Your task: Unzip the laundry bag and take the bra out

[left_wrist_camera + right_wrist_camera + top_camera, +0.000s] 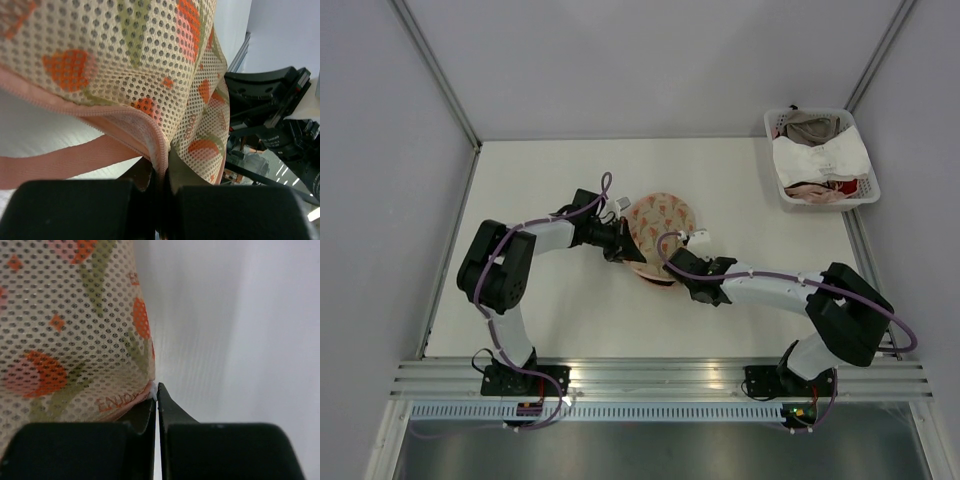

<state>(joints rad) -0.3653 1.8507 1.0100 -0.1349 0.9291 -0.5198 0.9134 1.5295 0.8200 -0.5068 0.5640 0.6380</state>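
Observation:
The laundry bag (660, 225), a cream mesh pouch with orange and green print, is held up off the table between both arms. My left gripper (628, 246) is shut on its pink zip edging (159, 145); the mesh fills the left wrist view, and a pink strip (60, 162) hangs to the left. My right gripper (691, 244) is at the bag's right edge, shut, with a small white zip tab (154, 390) pinched at its fingertips beside the printed mesh (65, 340). The bra is hidden.
A white slatted basket (830, 205) holding white, beige and pink garments stands at the back right corner. The table's side rails and grey walls bound the white surface. The right arm's black body (270, 100) shows at the bag's front right.

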